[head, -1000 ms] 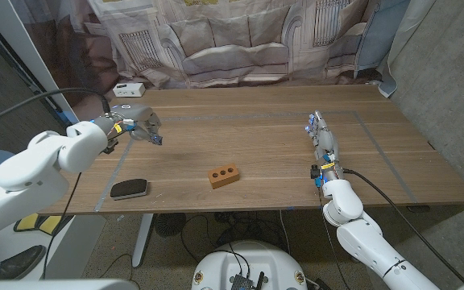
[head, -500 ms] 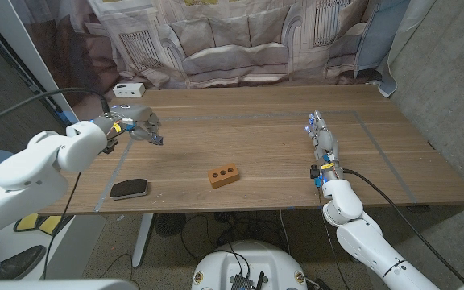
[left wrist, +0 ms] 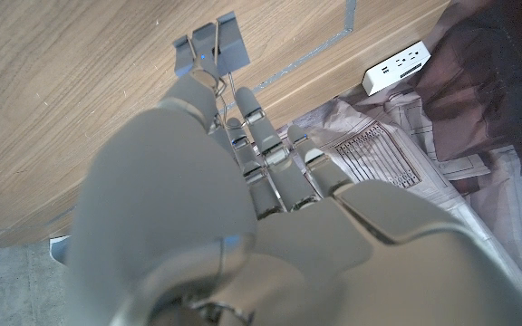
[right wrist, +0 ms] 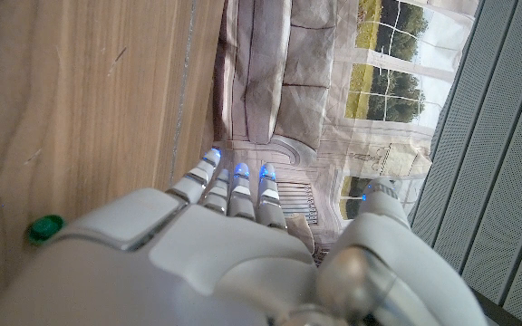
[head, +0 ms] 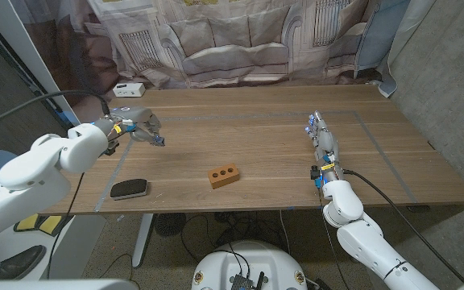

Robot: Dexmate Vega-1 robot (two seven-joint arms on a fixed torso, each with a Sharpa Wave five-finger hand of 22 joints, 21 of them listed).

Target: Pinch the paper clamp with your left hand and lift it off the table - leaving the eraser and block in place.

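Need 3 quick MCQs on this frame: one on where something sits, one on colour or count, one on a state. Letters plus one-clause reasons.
1. Where is the black eraser relative to the brown block?
A. On the robot's left of it
B. On the robot's right of it
C. Stacked on top of it

2. How many holes show in the top of the block?
A. One
B. Three
C. Five

3. What is the state of the paper clamp?
A. Lying loose beside the block
B. Pinched in the left hand
C. Held in the right hand

Answers:
1 A: in the head view the eraser lies toward the left arm's side, apart from the block.
2 B: three dark holes sit in a row along its top.
3 B: the left wrist view shows its fingertips closed on the clamp's wire handles; the right hand holds nothing.
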